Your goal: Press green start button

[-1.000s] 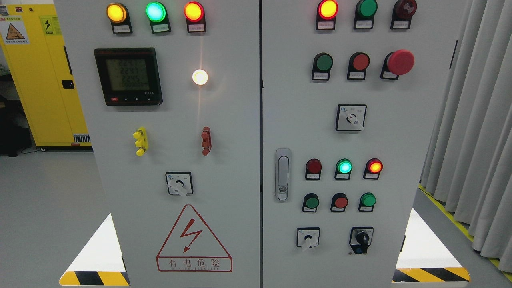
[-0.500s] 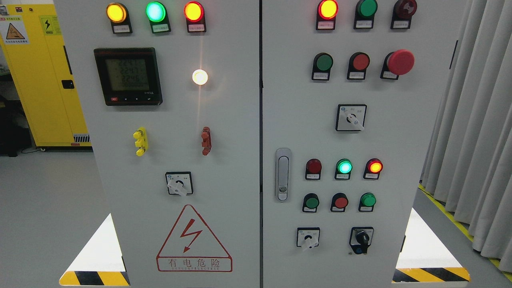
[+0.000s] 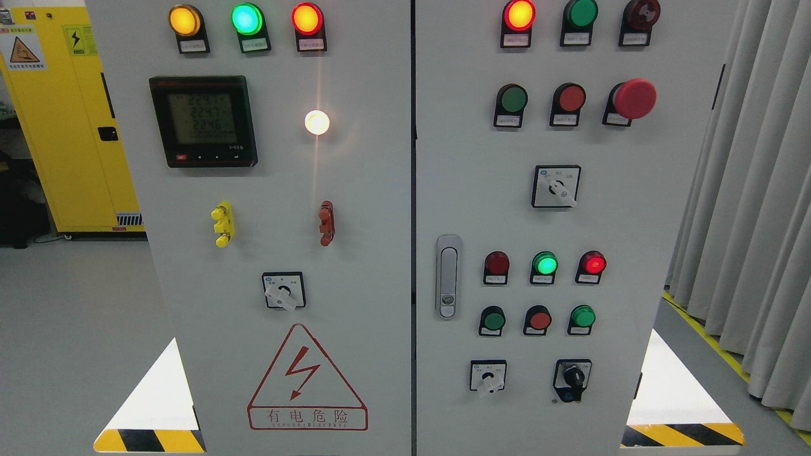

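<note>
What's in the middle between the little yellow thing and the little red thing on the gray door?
Nothing. In the head view, only bare gray panel stretches between the yellow handle and the red handle. The white lamp sits higher up.

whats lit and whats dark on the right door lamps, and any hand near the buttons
top red lamp, lit
top green lamp, dark
lower left red lamp, dark
lower green lamp, lit
lower right red lamp, lit
hands, none in view

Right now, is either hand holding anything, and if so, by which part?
Cannot be told: neither hand is in view. Only the panel with its buttons shows, and nothing touches the green buttons.
</note>
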Robot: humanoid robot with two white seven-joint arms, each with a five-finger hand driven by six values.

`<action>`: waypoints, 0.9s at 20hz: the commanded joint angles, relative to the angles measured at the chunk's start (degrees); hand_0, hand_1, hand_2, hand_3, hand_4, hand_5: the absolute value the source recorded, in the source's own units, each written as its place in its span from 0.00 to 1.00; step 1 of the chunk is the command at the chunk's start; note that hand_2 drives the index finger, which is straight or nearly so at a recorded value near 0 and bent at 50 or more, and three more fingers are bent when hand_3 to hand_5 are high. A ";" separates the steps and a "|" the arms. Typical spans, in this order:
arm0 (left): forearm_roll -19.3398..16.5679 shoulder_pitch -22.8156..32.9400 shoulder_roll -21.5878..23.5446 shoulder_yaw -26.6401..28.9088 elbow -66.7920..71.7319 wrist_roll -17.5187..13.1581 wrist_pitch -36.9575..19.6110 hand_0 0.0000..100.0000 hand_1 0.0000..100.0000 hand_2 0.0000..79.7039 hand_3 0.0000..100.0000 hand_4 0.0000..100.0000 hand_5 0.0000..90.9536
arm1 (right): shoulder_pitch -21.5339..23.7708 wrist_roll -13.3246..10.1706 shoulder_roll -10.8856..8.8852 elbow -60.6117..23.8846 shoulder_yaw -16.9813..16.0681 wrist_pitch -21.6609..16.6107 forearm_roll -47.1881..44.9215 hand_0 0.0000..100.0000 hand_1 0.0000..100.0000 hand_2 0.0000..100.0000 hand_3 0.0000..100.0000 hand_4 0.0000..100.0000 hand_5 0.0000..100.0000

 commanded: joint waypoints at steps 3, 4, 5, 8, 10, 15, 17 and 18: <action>0.00 0.35 -1.43 0.02 -1.58 -0.12 -0.01 0.12 0.56 0.00 0.00 0.00 0.00 | 5.80 0.19 1.95 -31.66 0.22 -12.08 5.02 0.17 0.44 0.00 0.14 0.13 0.00; 0.00 0.35 -1.52 0.02 -1.58 -0.12 -0.01 0.12 0.56 0.00 0.00 0.00 0.00 | 6.33 0.19 2.22 -32.80 0.22 -13.49 5.64 0.18 0.45 0.00 0.20 0.19 0.00; 0.00 0.35 -1.52 0.02 -1.58 -0.12 -0.01 0.12 0.56 0.00 0.00 0.00 0.00 | 6.50 0.28 2.48 -33.77 0.31 -14.64 6.17 0.18 0.45 0.00 0.20 0.19 0.00; 0.00 0.35 -2.92 0.02 -1.58 -0.12 -0.01 0.12 0.56 0.00 0.00 0.00 0.00 | 7.29 0.89 3.10 -38.77 0.40 -17.81 6.70 0.18 0.46 0.00 0.24 0.24 0.04; 0.00 0.35 -3.36 0.02 -1.58 -0.12 -0.01 0.12 0.56 0.00 0.00 0.00 0.00 | 8.52 1.77 2.75 -42.38 0.49 -21.66 6.61 0.18 0.46 0.00 0.26 0.26 0.06; 0.00 0.35 -4.59 0.02 -1.58 -0.12 -0.01 0.12 0.56 0.00 0.00 0.00 0.00 | 9.85 7.04 3.10 -53.71 0.66 -27.40 9.07 0.18 0.48 0.00 0.30 0.30 0.11; 0.00 0.35 -5.20 0.02 -1.58 -0.12 -0.01 0.12 0.56 0.00 0.00 0.00 0.00 | 9.06 7.31 3.01 -57.67 0.58 -27.31 9.25 0.18 0.49 0.00 0.31 0.31 0.14; 0.00 0.35 -5.29 0.02 -1.58 -0.12 -0.01 0.12 0.56 0.00 0.00 0.00 0.00 | 8.36 7.31 3.01 -59.34 0.49 -27.13 9.34 0.18 0.49 0.00 0.32 0.34 0.17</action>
